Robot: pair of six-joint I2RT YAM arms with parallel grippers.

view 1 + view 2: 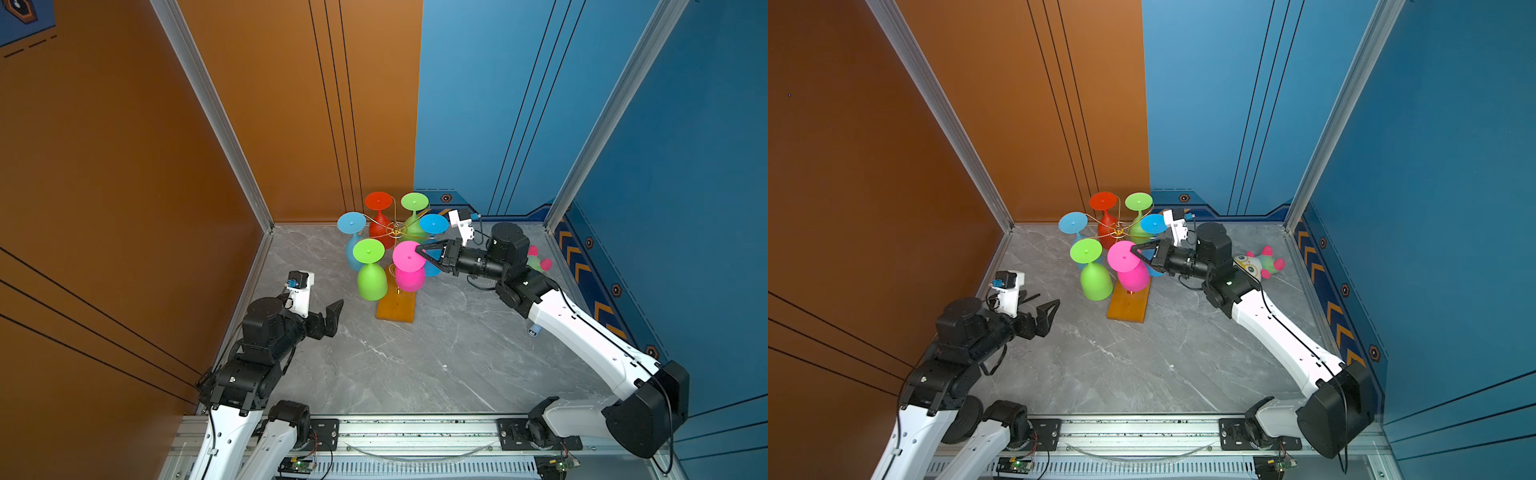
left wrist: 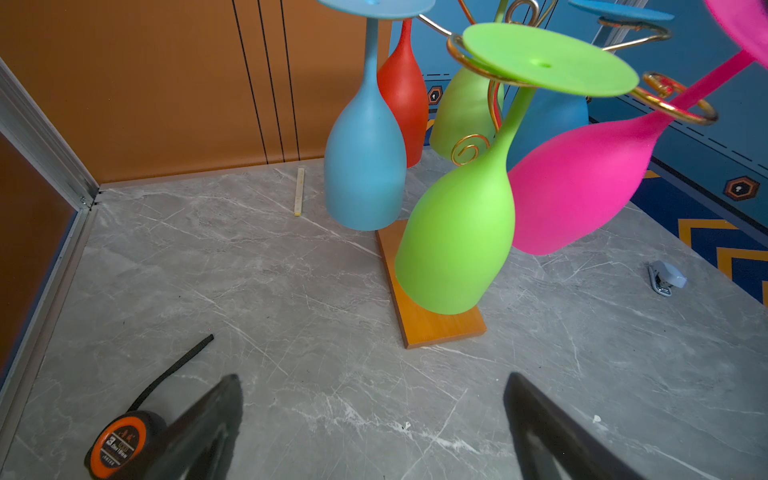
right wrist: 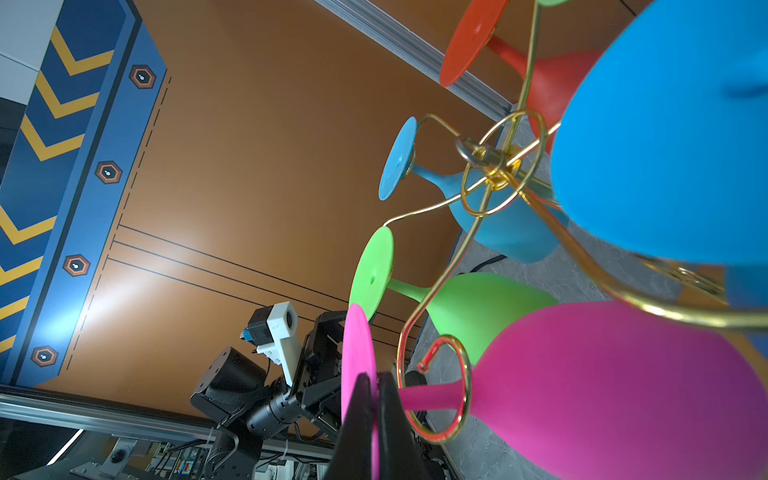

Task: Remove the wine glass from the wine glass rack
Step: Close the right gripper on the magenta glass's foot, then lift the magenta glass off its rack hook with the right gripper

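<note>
Seen on the grey desk (image 1: 415,365): pinching by the foot.
Mid-frame in both top views, wine glass rack (image 1: 395,311). At its lower right, tilted, stem inside a gold scroll: pink wine glass (image 1: 409,276). Pinched at the foot's rim by right jaws. Lower left, well apart: left jaws, spread wide.
</note>
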